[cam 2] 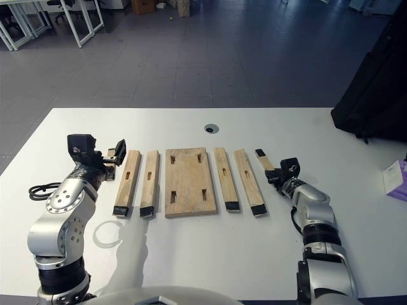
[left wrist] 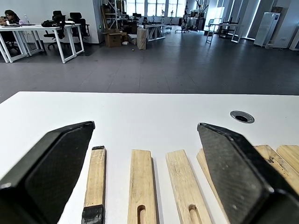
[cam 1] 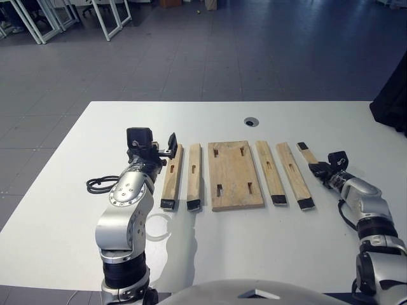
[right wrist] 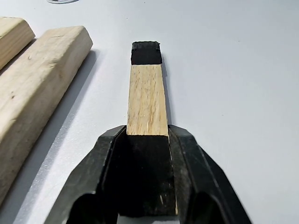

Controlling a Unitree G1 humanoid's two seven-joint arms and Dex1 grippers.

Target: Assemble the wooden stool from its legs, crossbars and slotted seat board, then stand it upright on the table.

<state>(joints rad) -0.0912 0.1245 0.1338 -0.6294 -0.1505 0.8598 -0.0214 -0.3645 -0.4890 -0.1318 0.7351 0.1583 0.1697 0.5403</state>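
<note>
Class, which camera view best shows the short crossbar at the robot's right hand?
The right wrist view. There the short crossbar lies close and central, its near end gripped between the fingers of the right hand and its black cap at the far end. The eye views show only its far part, small, with that hand at its near end.

Both arms stretch forward, low; left gripper (left wrist: 145,140) spread wide, right gripper (right wrist: 147,134) clamped on crossbar (right wrist: 147,93) end.
</note>
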